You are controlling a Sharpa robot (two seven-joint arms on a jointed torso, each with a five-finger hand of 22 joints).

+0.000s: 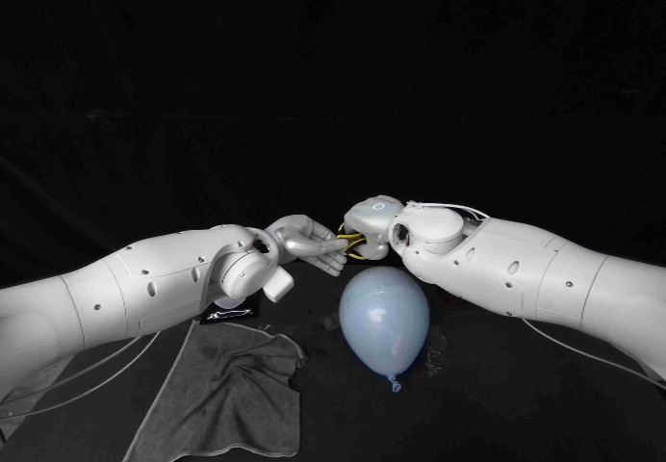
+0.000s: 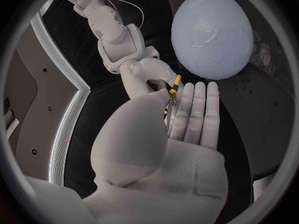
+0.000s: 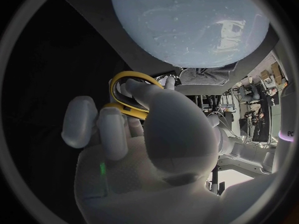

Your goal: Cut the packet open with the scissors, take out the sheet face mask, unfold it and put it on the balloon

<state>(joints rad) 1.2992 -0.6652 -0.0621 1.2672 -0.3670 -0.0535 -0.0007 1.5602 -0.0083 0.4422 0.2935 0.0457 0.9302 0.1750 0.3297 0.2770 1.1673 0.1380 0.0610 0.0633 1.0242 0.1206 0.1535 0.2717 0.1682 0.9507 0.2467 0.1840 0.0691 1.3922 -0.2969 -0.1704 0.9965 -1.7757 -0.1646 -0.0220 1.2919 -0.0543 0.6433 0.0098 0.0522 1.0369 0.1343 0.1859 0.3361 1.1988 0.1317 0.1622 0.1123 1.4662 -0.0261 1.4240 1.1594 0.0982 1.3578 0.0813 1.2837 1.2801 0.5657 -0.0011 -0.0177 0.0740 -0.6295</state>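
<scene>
Two white robot arms meet over a black worktop (image 1: 486,409), just above a pale blue balloon (image 1: 385,320) that lies on its side with its knot towards the robot. The right robot hand (image 1: 372,223) grips a pair of yellow-handled scissors (image 1: 355,248); the right wrist view shows a finger hooked through one handle loop (image 3: 127,92). The left robot hand (image 1: 308,243) reaches in from the other side with its fingers (image 2: 196,109) straight and side by side, and the scissors run between these fingers and the thumb. Whether this hand has hold of the scissors cannot be told. A crumpled grey cloth (image 1: 222,395) lies on the worktop beside the balloon, below the left arm. A small dark flat item (image 1: 231,311) with white marks lies at the cloth's far edge, partly under that arm; it is too small to identify.
</scene>
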